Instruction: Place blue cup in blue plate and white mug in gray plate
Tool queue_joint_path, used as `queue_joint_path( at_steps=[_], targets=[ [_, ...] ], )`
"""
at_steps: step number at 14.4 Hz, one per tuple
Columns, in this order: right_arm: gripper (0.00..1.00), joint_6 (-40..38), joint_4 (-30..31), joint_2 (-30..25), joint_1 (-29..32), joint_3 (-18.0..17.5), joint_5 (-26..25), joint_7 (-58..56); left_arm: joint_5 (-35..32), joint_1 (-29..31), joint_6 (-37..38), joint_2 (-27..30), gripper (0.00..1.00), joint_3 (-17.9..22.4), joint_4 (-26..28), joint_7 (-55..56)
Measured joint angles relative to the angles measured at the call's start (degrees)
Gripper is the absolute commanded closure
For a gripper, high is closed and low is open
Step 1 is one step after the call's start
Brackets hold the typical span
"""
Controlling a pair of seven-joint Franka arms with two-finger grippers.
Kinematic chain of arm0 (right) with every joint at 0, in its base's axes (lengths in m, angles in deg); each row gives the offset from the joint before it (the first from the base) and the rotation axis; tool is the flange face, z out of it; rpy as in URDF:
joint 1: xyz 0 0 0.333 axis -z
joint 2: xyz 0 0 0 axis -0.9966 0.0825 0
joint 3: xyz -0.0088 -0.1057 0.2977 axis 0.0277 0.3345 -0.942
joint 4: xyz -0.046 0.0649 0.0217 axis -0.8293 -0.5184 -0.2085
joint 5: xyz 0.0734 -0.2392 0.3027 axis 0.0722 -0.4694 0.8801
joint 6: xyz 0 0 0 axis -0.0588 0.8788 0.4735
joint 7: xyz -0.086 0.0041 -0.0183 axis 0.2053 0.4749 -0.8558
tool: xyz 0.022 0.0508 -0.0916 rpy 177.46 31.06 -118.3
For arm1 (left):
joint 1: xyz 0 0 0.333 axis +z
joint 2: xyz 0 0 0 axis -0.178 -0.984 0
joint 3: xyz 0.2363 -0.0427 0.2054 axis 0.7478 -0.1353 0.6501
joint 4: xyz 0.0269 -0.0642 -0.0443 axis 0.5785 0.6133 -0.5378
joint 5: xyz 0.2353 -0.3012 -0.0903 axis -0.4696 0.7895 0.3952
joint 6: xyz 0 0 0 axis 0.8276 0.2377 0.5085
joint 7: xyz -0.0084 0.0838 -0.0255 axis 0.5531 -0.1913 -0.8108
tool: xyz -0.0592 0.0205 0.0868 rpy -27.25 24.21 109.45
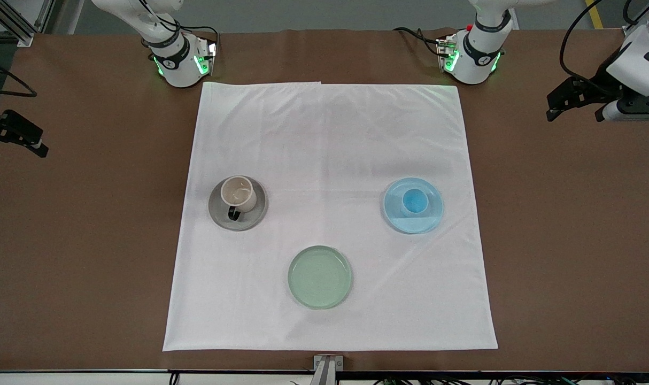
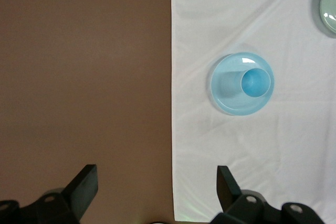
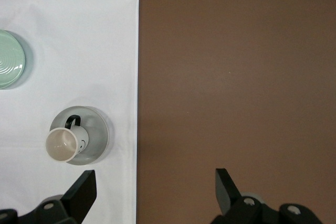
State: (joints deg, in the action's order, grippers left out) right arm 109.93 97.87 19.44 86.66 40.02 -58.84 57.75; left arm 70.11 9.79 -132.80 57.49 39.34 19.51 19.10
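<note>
White cloth (image 1: 330, 160) spread on brown table (image 1: 89, 240); pale green plate (image 1: 319, 277) near its front-camera edge.

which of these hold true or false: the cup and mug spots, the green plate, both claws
1. The small light-blue tapered cup stands in the round light-blue plate. True.
2. The cream-white mug with a dark handle lies on its side on the white cloth. False: it stands upright in the round gray plate.
3. The round pale green plate holds nothing. True.
4. The left claw is shut on the cup. False: it is open over the cloth's edge.
5. The right claw is open over the brown table. True.
</note>
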Motion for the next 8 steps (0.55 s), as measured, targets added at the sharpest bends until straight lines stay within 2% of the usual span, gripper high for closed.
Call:
queue_joint_path(
  at_steps=[8],
  targets=[
    [0.0, 0.0, -0.38, 0.07, 0.0, 0.0, 0.0, 0.0, -1.67, -0.1, 0.0, -1.61, 0.0, -0.2, -2.64, 0.0]
  ],
)
